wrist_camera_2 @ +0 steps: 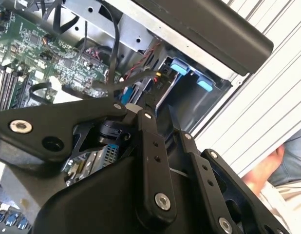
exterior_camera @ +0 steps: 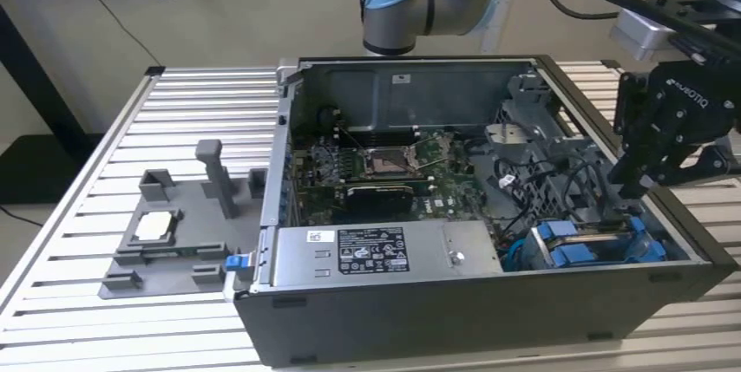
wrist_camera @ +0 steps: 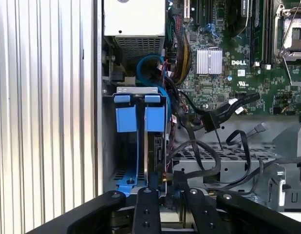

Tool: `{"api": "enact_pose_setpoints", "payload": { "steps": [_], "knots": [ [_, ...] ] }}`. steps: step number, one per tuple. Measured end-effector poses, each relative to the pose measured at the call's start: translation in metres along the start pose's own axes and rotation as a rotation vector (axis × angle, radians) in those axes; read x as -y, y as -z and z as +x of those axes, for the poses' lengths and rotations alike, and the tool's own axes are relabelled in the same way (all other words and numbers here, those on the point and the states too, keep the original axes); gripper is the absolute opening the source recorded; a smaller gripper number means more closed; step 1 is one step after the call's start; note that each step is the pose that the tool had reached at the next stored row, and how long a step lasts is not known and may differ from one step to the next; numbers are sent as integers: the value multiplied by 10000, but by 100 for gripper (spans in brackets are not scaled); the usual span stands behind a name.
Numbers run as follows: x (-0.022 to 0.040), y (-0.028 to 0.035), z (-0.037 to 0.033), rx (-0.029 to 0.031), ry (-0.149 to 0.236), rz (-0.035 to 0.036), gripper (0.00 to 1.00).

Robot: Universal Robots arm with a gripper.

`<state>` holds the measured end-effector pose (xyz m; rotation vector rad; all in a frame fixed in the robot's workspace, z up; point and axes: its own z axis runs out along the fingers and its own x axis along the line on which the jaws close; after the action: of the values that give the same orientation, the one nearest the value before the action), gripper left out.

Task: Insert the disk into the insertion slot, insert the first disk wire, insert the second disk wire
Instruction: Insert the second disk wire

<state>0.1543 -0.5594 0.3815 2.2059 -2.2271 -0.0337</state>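
Sitting in the slot (wrist_camera: 107, 141), at the case (exterior_camera: 383, 324) corner towards the exterior view's right, the disk (wrist_camera: 153, 151) shows edge-on as a thin dark slab. Its bright blue carrier (wrist_camera: 127, 117) ends in two square tabs side by side, which rise above the bay's dark grey walls in the exterior view.

The gripper (wrist_camera: 172, 183) hangs over that corner. Its black fingers (wrist_camera: 145, 209) are drawn nearly together, pinching what looks like a dark plug (wrist_camera: 178, 176) right at the disk's edge, with a speck of yellow beside it. In the second wrist view the tips meet just by thin red and yellow wires (wrist_camera_2: 149, 73).

Black cables (wrist_camera: 204, 146) loop and cross close beside the slot, crowding the space between the bay and the green board (exterior_camera: 394, 172). A silver labelled box (exterior_camera: 370, 246) lies along the case's near side. On the slatted table (exterior_camera: 116, 172), well apart, a grey fixture (exterior_camera: 173, 251) carries a small square chip (exterior_camera: 156, 226).
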Motion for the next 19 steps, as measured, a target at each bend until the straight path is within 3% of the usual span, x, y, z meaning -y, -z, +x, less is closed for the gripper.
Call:
{"api": "enact_pose_setpoints", "payload": {
  "steps": [8,16,19],
  "knots": [
    [-227,-1,-7,0,1,57,27],
    [-308,118,-18,7,0,129,27],
    [-358,130,-30,12,1,148,27]
  ]
}}
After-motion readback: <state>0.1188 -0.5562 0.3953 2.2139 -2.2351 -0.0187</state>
